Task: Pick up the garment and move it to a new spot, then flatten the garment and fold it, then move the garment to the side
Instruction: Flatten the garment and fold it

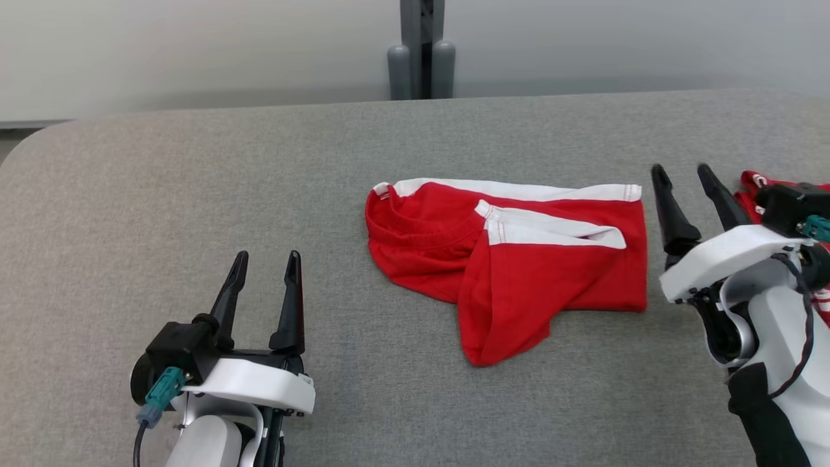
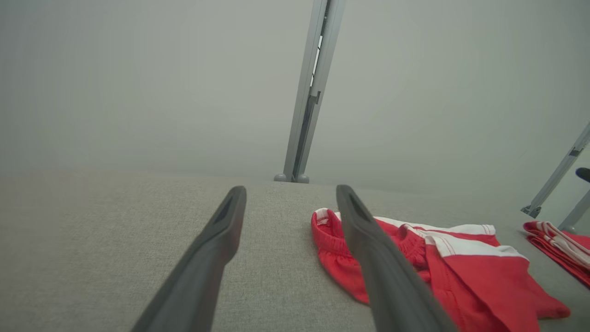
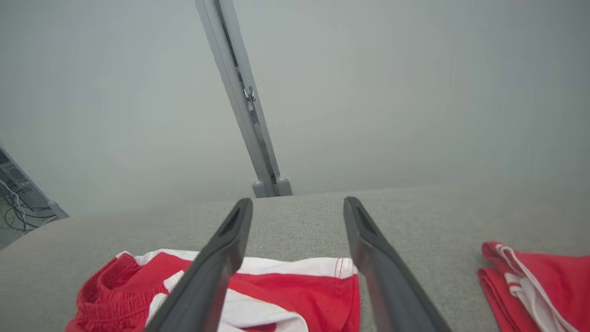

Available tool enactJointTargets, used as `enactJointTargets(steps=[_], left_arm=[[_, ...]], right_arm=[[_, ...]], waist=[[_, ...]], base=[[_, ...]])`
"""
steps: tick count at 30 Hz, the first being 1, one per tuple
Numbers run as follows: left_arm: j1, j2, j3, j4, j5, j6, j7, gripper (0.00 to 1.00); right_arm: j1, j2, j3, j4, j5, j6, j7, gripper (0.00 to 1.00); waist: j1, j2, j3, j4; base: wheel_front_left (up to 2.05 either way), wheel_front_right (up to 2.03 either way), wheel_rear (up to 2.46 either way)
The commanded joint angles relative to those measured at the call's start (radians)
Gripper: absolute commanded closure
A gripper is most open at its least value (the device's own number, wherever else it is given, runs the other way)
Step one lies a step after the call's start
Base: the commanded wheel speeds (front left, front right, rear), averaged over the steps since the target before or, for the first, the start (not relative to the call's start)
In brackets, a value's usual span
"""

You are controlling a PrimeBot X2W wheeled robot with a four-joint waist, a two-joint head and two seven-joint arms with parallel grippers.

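A red garment [image 1: 519, 272] with white bands is laid near the middle of the grey desk [image 1: 194, 181], a little toward the right edge. It is loosely folded over itself: a flap is turned across the front, and a rounded red corner is pointed toward the near edge. The gathered waistband is seen at its left end.

The left gripper [image 1: 268, 256] is held over the near left part of the desk, well apart from the garment, with its jaws spread wide and nothing between them. The right gripper [image 1: 681, 170] is placed just beside the garment's right end, its jaws likewise parted and empty. In the right wrist view, the garment's far white band is seen crossing behind the two fingers.

A second red cloth [image 1: 751, 188] with white stripes is laid by the right edge, partly hidden by the right arm; it appears to be folded. A grey post [image 1: 421, 48] is seen behind the far edge.
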Motion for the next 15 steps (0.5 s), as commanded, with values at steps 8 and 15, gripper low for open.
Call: enactJointTargets(steps=[8, 15], left_arm=[[0.018, 0.004, 0.005, -0.031, -0.008, 0.009, -0.004, 0.00], [0.038, 0.004, 0.012, -0.040, -0.014, 0.005, -0.004, 0.00]], right_arm=[[0.151, -0.009, 0.080, -0.241, -0.038, 0.000, -0.077, 0.00], [0.277, 0.034, 0.047, -0.343, -0.066, 0.000, -0.065, 0.00]], waist=[[0.0000, -0.0001, -0.050, -0.051], [0.0000, -0.0001, -0.046, -0.072]], base=[[0.00, 0.00, 0.00], [0.00, 0.00, 0.00]])
